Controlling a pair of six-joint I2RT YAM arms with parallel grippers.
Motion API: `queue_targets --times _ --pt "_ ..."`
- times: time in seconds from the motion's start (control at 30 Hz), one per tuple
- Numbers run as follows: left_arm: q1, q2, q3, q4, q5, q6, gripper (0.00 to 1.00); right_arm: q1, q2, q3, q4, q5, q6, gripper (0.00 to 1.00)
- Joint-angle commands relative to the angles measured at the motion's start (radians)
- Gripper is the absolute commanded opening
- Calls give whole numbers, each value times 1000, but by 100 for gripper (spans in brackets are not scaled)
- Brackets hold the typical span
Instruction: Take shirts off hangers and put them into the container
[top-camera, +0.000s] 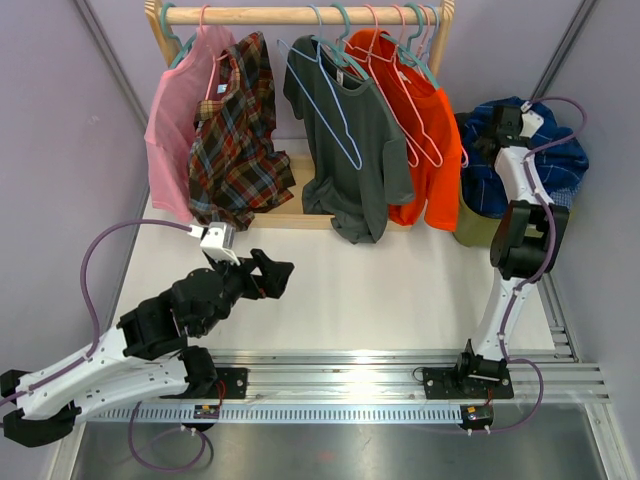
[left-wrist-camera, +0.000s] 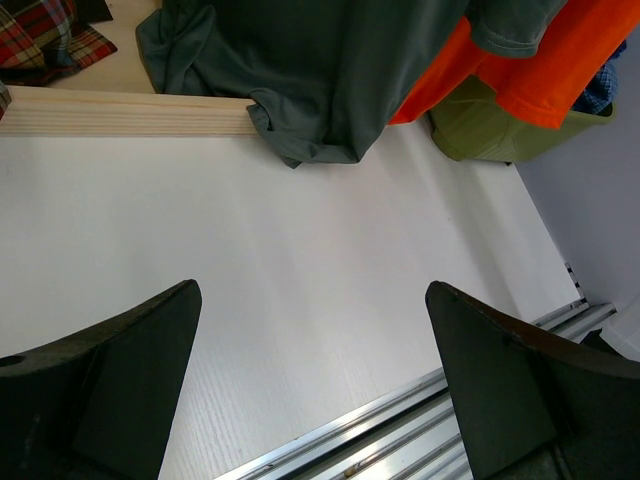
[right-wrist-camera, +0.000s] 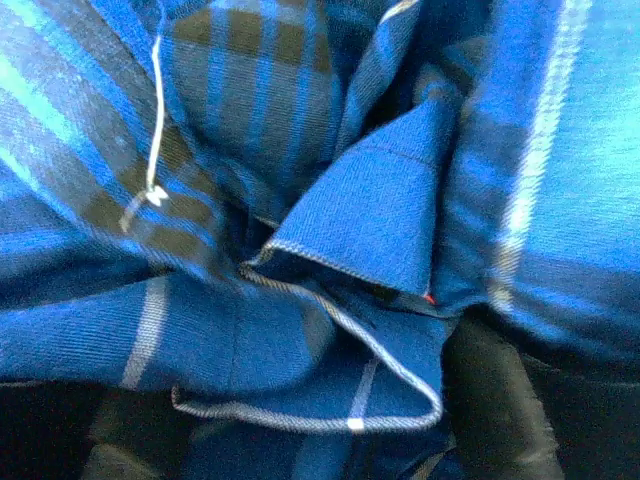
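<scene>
Our left gripper (left-wrist-camera: 315, 380) hangs spread wide over the white table (left-wrist-camera: 300, 250), holding nothing.
Farther right, our right gripper (top-camera: 500, 130) is pushed down into the bunched dark blue plaid shirt (right-wrist-camera: 380, 210), which sits in the yellow-green plastic bin (left-wrist-camera: 480, 130); its jaws are parted, not pinching cloth. We judge the dropping-in step to be in hand. Beyond, the pink shirt (top-camera: 175, 125), the red-brown-green plaid shirt (top-camera: 245, 160), the dark grey T-shirt (top-camera: 365, 185) and the orange T-shirt (top-camera: 435, 175) hang from the wooden rail (top-camera: 290, 15). Next we need a rise clear of the bin, then the grey one slipped off its teal hanger (top-camera: 338, 125).
</scene>
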Motion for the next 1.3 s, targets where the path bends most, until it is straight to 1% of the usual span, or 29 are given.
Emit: queue_targets --times 0.0,0.03,0.2,0.27,0.3,0.33,0.37,0.4,0.47,0.5,0.53,0.57,0.6,0.7,0.77,0.8,0.87,0.9,0.97,1.0,1.07,1.1,1.13,1.2,1.27 --pt "2 -21 11 40 -8 5 99 -31 -85 -55 -152 -29 -63 97" --pt "2 -22 11 42 -10 5 99 -31 -142 -40 -148 -41 -72 99" --pt "2 -25 15 39 -12 9 99 -31 -294 -7 -129 -108 -97 99" --pt "2 -30 17 40 -12 14 99 -29 -412 -55 -90 -133 -97 99" --pt "2 -32 20 36 -12 22 99 -27 -464 -90 -20 -139 -95 99" --pt "4 -30 22 36 -13 26 99 -27 -569 -162 20 -159 -97 99" --pt "2 -30 25 37 -15 38 99 -24 -623 -200 61 -173 -106 99" --pt "2 -32 29 37 -15 45 99 -21 -720 -234 133 -209 -115 99" --pt "2 -25 38 43 -12 67 99 -9 -803 -289 171 -260 -124 99" --pt "4 -24 43 51 -9 75 99 -6 -843 -305 201 -342 -144 99" --pt "2 -24 46 54 -5 83 99 8 -915 -325 206 -349 -153 100" --pt "2 -24 52 58 -2 98 99 44 -952 -334 209 -358 -173 99" --pt "2 -22 55 62 -4 104 99 64 -1019 -345 226 -431 -183 99" --pt "4 -25 62 68 -4 126 99 129 -1114 -374 234 -588 -181 99" --pt "2 -30 65 68 -7 138 99 161 -1139 -374 234 -665 -178 99" --pt "4 -33 66 68 -10 141 99 222 -1151 -368 228 -725 -172 99" --pt "2 -35 71 65 -13 149 99 284 -1149 -342 212 -760 -176 100" --pt "2 -38 75 63 -15 150 99 357 -1135 -328 185 -770 -186 100" --pt "4 -44 81 59 -16 152 99 431 -1115 -291 168 -744 -218 99" --pt "4 -47 80 57 -21 154 99 524 -1080 -264 146 -709 -239 99" --pt "4 -59 85 48 -31 150 99 630 -1029 -221 103 -656 -297 100" --pt "2 -64 85 36 -42 149 99 681 -971 -177 67 -592 -317 100" --pt "2 -70 89 31 -48 146 99 792 -942 -155 50 -548 -342 99" --pt "2 -79 97 8 -65 137 99 857 -877 -110 37 -468 -380 99" --pt "2 -99 108 -4 -74 134 99 894 -845 -86 46 -483 -377 100"
